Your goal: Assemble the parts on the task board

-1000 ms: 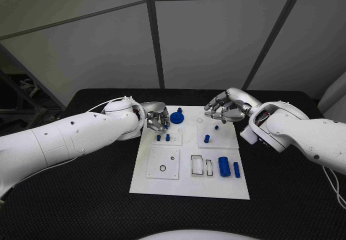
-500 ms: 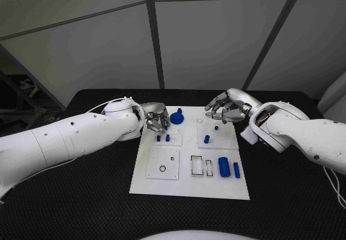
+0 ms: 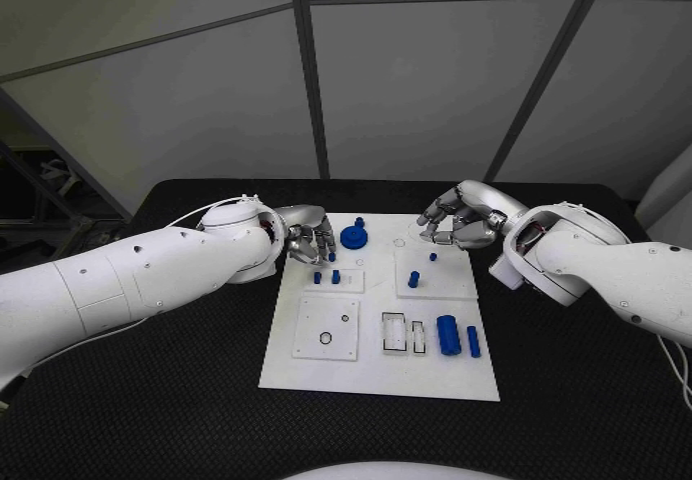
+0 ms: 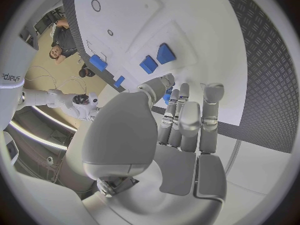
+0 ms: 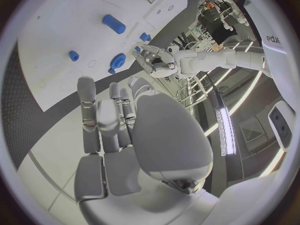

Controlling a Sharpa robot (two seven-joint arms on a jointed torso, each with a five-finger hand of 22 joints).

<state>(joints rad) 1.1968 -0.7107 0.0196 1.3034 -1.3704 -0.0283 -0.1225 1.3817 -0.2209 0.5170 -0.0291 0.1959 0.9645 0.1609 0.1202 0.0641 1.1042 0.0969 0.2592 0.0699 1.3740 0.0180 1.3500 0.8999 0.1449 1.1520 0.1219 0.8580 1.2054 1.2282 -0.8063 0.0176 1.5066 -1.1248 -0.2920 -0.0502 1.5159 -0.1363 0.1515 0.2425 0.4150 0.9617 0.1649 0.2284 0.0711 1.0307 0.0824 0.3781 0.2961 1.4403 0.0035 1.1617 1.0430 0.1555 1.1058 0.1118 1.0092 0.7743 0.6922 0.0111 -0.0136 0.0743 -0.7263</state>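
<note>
left hand: curled, over task board | right hand: curled, far edge

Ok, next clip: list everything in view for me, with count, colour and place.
table: one, black, under everything.
task board: one, white, middle of the table.
round part: one, blue, far end of the board by the left hand.
small pegs: several, blue, far half of the board.
large cylinder: one, blue, lying on the board's near right, a thin bar beside it.
left hand: silver, at the board's far left edge, holding nothing visible.
right hand: silver, over the far right corner, fingers curled.
</note>
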